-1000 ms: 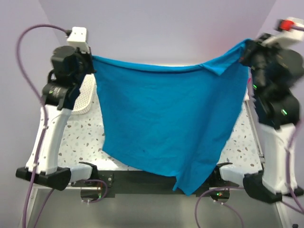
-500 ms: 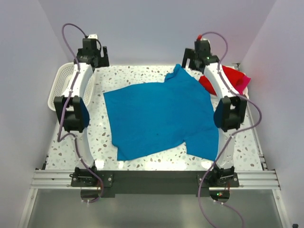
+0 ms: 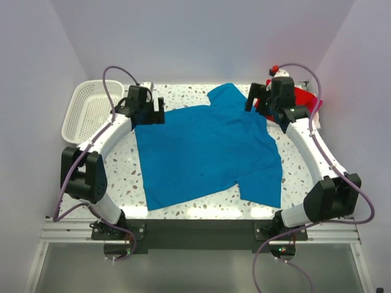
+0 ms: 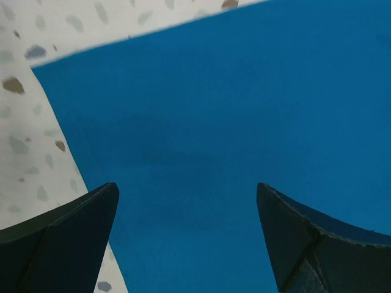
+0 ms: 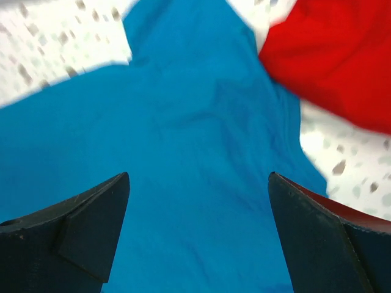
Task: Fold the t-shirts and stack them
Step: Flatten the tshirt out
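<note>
A bright blue t-shirt [image 3: 204, 152] lies spread flat on the speckled table [image 3: 116, 177], one sleeve pointing to the back [image 3: 223, 94] and one at the front right. My left gripper [image 3: 149, 116] hovers open over its back left corner; in the left wrist view the blue cloth [image 4: 232, 110] fills the gap between the fingers. My right gripper [image 3: 259, 110] hangs open over the shirt's back right part, nothing held. A red t-shirt [image 3: 302, 97] lies bunched behind the right arm, with a pink edge at its right; the right wrist view shows the red t-shirt [image 5: 336, 55] beside the blue one [image 5: 183, 152].
A white mesh basket [image 3: 85, 113] stands at the table's back left corner. Purple walls close in the table on three sides. A metal rail [image 3: 195, 229] runs along the near edge with both arm bases.
A second ago both grippers held the blue shirt up by its top edge. They let it go, it now lies flat, and both arms have drawn in over its back corners.
</note>
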Available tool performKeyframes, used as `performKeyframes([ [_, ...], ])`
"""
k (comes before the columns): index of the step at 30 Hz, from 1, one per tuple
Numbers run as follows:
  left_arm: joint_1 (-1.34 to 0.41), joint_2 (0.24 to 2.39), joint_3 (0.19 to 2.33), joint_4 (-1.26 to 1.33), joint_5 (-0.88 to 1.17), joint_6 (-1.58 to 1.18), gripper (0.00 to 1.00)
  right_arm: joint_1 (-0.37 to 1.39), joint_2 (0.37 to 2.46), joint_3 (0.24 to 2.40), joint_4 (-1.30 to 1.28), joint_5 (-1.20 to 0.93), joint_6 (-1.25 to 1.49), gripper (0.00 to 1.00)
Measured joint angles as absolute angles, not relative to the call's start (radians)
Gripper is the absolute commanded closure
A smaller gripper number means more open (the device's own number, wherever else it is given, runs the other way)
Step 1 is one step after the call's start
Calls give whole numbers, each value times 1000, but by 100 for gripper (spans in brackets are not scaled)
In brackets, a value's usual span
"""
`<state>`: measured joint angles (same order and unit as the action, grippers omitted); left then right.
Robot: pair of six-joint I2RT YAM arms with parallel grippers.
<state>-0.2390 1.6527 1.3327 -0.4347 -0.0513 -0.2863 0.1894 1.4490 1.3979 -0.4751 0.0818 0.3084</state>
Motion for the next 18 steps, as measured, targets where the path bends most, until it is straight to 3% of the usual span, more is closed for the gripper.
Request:
performKeyframes([
  [6, -236, 1653, 1180, -426, 15, -363, 0, 189, 1460, 1169, -487, 38, 330, 1],
  [18, -236, 1754, 1099, -332, 61, -383, 0, 189, 1518, 1052, -424, 9, 344, 2],
])
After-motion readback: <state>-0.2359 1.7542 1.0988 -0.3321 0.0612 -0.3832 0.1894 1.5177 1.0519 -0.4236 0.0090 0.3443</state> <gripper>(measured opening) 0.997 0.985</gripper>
